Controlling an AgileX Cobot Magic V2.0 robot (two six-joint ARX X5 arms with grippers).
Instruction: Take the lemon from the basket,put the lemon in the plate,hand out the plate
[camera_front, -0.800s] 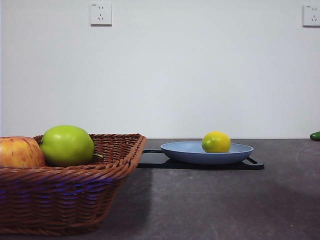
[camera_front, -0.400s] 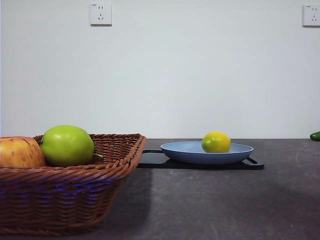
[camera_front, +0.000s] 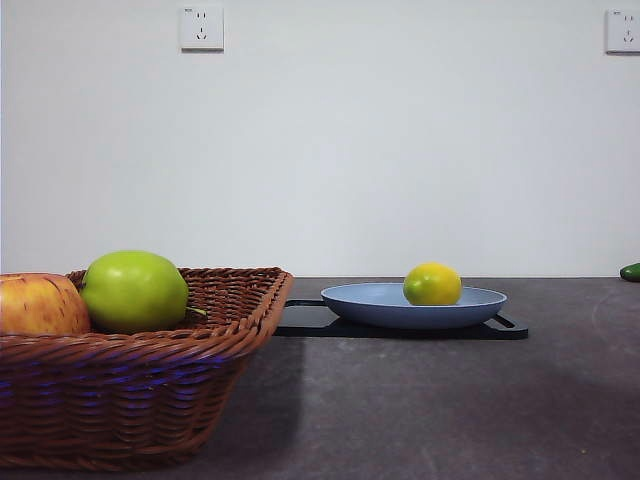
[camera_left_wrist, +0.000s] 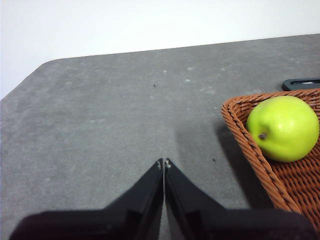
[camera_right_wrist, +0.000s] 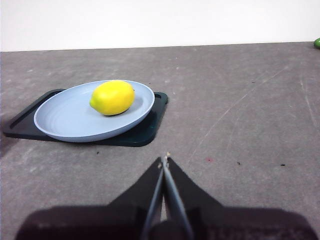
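Yellow on blue, and that says plenty: the lemon sits in the plate, a little off centre, and the plate rests on a flat black tray on the grey table. Over in the wicker basket only 2 fruits show, a green apple and a red-yellow apple touching it. So by my reading, 2 of the 3 steps are done: lemon out, lemon plated. What's left is handing out the plate, and nothing grips it yet.

Right gripper hangs above bare table, near the tray but apart from it, its 2 jaws pressed together to a point and holding nothing. Left gripper has its jaws pinched together too, empty, over open table just beside the basket's corner. Neither arm shows in the front view. The right one looks better placed for the plate; it would need to open first and take the rim.
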